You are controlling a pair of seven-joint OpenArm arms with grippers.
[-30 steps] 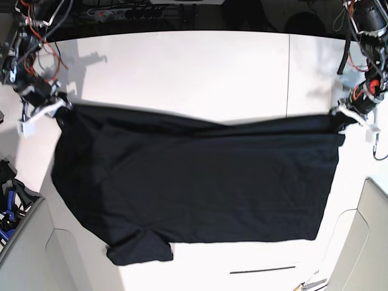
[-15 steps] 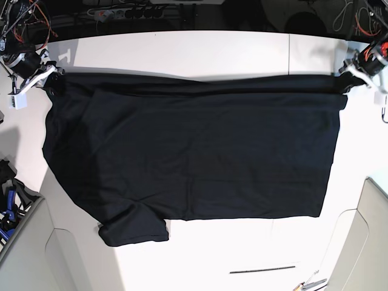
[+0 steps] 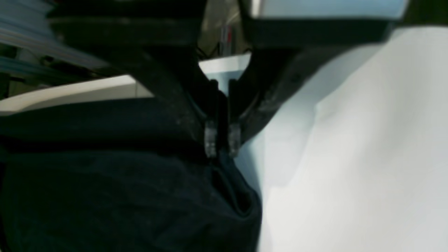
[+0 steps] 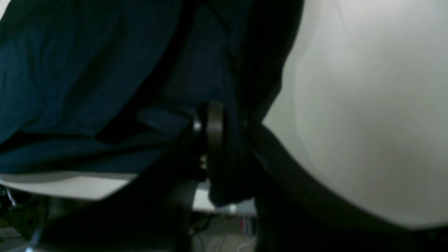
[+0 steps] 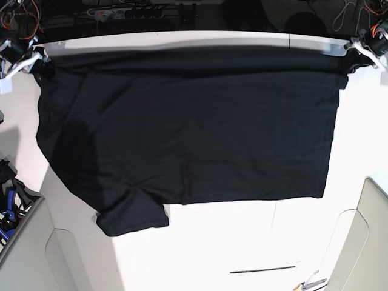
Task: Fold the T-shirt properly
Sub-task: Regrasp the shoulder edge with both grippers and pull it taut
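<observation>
The black T-shirt (image 5: 188,127) lies stretched wide over the white table (image 5: 242,242), one sleeve at the front left (image 5: 130,218). My left gripper (image 5: 350,60) is shut on the shirt's far right corner; in the left wrist view its fingertips (image 3: 210,140) pinch the fabric (image 3: 105,196). My right gripper (image 5: 37,62) is shut on the shirt's far left corner; in the right wrist view the fabric (image 4: 87,70) is clamped between the fingers (image 4: 213,129). The far edge of the shirt runs taut between both grippers near the table's back edge.
Grey bins stand at the front left (image 5: 24,254) and front right (image 5: 370,242). Blue-handled tools (image 5: 7,209) lie at the left edge. A dark thin strip (image 5: 262,270) lies near the front. Cables and a power strip (image 5: 121,12) sit behind the table.
Both grippers have pulled the shirt's far edge back toward the table's rear. The whole shirt has slid away from the front edge and spread flatter.
</observation>
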